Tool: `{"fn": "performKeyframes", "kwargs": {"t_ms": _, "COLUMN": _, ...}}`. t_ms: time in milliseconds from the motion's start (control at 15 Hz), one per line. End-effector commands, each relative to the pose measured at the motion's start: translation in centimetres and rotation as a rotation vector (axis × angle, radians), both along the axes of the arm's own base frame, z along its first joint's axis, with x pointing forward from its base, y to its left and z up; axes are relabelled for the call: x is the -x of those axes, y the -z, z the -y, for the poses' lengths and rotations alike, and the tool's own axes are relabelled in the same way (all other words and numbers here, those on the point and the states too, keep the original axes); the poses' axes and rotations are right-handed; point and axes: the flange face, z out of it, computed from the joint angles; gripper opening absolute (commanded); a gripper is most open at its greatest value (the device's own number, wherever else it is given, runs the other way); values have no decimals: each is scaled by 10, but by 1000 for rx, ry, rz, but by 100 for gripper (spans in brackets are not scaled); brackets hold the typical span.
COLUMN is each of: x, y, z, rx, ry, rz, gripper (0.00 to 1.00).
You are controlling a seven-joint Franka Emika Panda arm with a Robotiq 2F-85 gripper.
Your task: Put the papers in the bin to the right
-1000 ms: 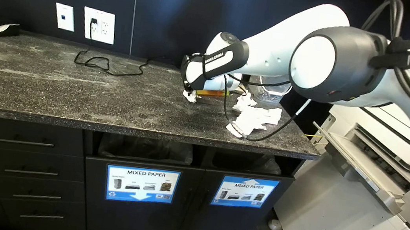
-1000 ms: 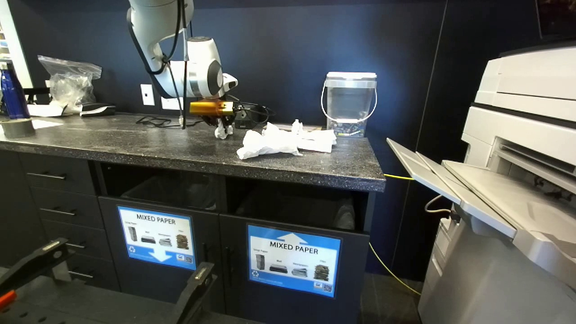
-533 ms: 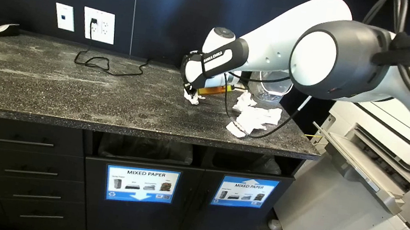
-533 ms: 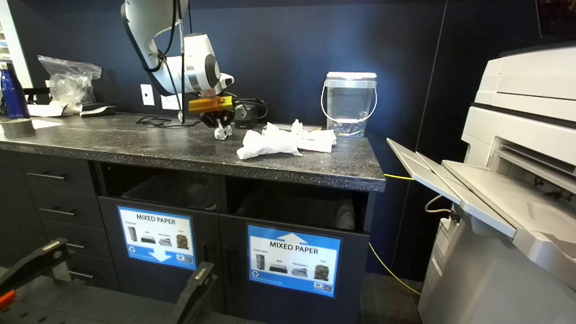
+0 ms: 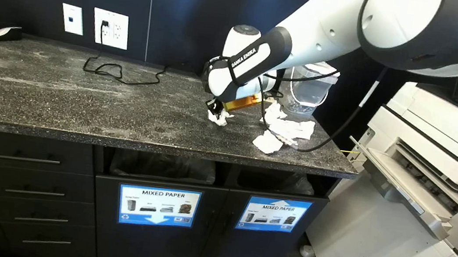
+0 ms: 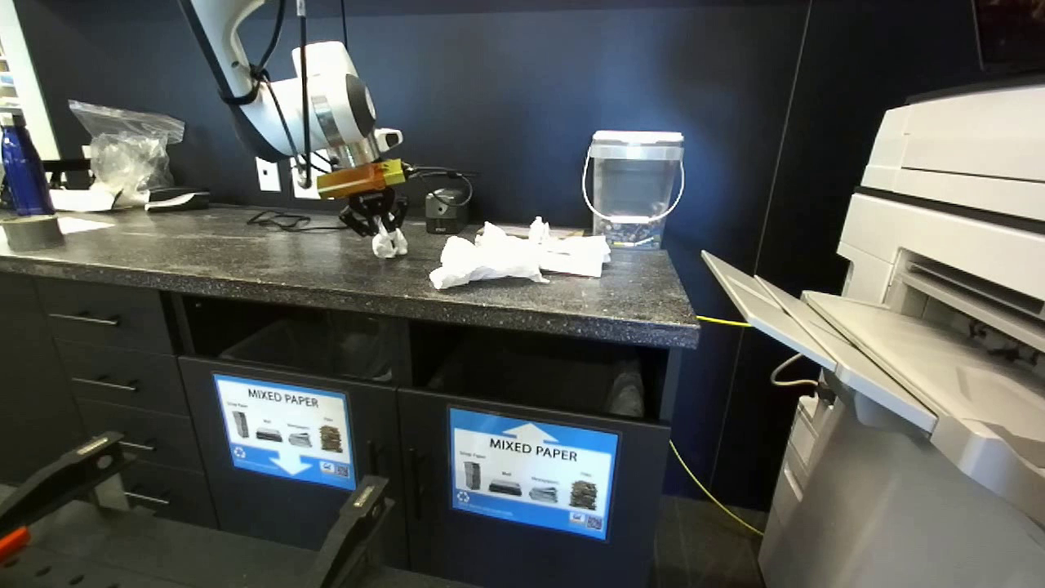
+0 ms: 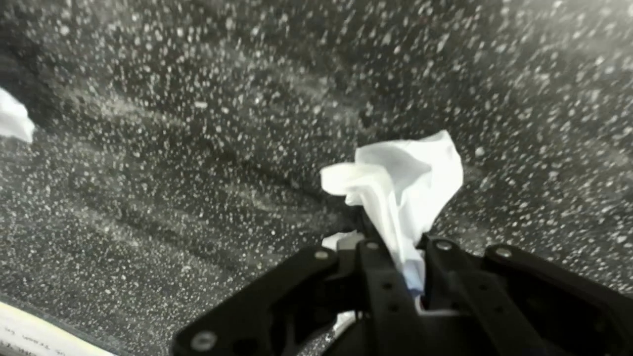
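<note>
Speckled countertop (image 5: 81, 104): one paper wad (image 7: 420, 207) pinched between fingers (image 7: 390, 311), undelivered; other papers (image 6: 494, 260) near them, awaiting transfer; bin (image 6: 531, 380) below, contents indiscernible.

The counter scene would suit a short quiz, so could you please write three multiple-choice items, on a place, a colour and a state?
1. Relative to the counter, the clear bucket stands: A) below; B) on top; C) in front.
2. The bottle is: A) red; B) green; C) blue.
3. The claw is: A) shut on crumpled paper; B) shut on nothing; C) wide open.

1 B: an exterior view shows its base on top.
2 C: an exterior view shows its blue body.
3 A: the wrist view shows paper pinched in it.
</note>
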Motion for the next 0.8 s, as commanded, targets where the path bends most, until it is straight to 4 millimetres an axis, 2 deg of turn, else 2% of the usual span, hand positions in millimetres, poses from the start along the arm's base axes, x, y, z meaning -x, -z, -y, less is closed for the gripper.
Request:
{"fn": "performKeyframes", "kwargs": {"t_ms": 0, "x": 52, "y": -13, "z": 5, "rx": 20, "ry": 40, "rz": -50, "gripper": 10}}
{"fn": "performKeyframes", "kwargs": {"t_ms": 400, "x": 126, "y": -8, "z": 30, "rx": 8, "ry": 129, "rz": -124, "gripper": 10}}
{"fn": "performKeyframes", "kwargs": {"t_ms": 733, "x": 192, "y": 3, "z": 75, "rx": -50, "ry": 231, "rz": -129, "gripper": 11}}
